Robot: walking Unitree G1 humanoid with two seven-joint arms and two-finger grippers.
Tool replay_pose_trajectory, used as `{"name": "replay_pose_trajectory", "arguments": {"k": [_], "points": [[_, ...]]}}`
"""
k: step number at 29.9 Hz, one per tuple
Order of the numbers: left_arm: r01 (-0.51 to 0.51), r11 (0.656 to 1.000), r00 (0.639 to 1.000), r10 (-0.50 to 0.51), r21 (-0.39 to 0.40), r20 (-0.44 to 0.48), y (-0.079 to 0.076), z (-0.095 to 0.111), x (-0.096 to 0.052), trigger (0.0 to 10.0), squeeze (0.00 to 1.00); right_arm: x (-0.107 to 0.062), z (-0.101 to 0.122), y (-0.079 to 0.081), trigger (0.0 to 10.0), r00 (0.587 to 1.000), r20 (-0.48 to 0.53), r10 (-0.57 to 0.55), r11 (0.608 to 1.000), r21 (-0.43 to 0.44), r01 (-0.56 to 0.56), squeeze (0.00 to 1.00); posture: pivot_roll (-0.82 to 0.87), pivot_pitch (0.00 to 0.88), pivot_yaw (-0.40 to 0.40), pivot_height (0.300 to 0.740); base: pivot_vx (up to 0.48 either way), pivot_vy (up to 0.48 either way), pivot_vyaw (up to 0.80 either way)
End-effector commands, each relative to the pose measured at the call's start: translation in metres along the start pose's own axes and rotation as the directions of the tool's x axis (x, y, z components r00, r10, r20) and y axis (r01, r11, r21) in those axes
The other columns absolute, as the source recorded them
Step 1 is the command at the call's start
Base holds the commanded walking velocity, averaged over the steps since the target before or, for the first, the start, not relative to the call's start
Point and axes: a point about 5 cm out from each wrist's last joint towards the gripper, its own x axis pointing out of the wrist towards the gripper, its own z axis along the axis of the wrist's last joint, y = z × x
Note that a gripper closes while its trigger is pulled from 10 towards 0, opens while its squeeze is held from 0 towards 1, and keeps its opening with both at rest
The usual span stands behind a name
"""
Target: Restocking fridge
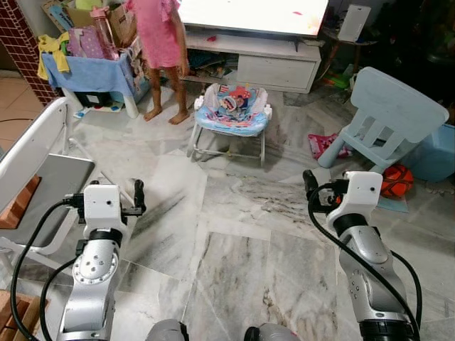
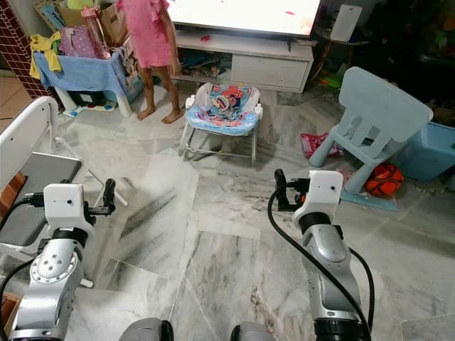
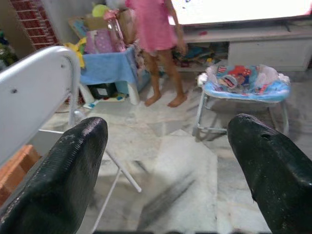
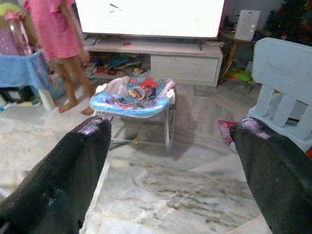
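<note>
I stand on a grey marble floor (image 1: 234,213) in a living room. My left gripper (image 1: 137,190) is raised in front of me at the left, beside a white folding chair (image 1: 43,160). Its fingers (image 3: 73,165) are spread wide and hold nothing. My right gripper (image 1: 310,182) is raised at the right, level with the left one. Its fingers (image 4: 73,165) are also wide apart and hold nothing. Both grippers are aimed toward a baby bouncer (image 1: 231,110) a few steps ahead.
A person in a pink dress (image 1: 158,35) stands barefoot at the back left beside a blue-covered table (image 1: 89,71) piled with clutter. A white TV cabinet (image 1: 277,64) lines the back. A light blue child chair (image 1: 387,114), an orange ball (image 1: 397,180) and a blue bin (image 1: 434,153) are at the right.
</note>
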Motion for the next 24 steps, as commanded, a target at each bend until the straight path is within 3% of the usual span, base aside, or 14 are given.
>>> {"name": "replay_pose_trajectory", "arguments": {"k": [1,15,24], "points": [[0.012,1.0,1.0,-0.013,-0.009,-0.015,-0.0024,-0.0028,0.0009,10.0,0.0,-0.0004,-0.0046,-0.0058,10.0,1.0,-0.025,-0.016,1.0,0.002,0.017,0.0,0.05,0.062,-0.03,0.74,0.0,0.0,-0.8],[0.002,1.0,1.0,-0.002,-0.025,-0.026,-0.0008,-0.0031,0.002,10.0,0.0,0.0037,-0.0043,-0.0012,10.0,1.0,-0.017,-0.001,1.0,-0.004,0.0,0.0,0.05,0.06,-0.028,0.74,0.0,0.0,-0.8],[-0.024,1.0,0.998,0.023,-0.02,-0.055,-0.0016,-0.0043,0.0037,10.0,0.0,0.0041,-0.0028,-0.0016,10.0,1.0,-0.004,0.005,1.0,0.003,-0.005,0.0,0.05,0.062,-0.027,0.74,0.0,0.0,0.0]]}}
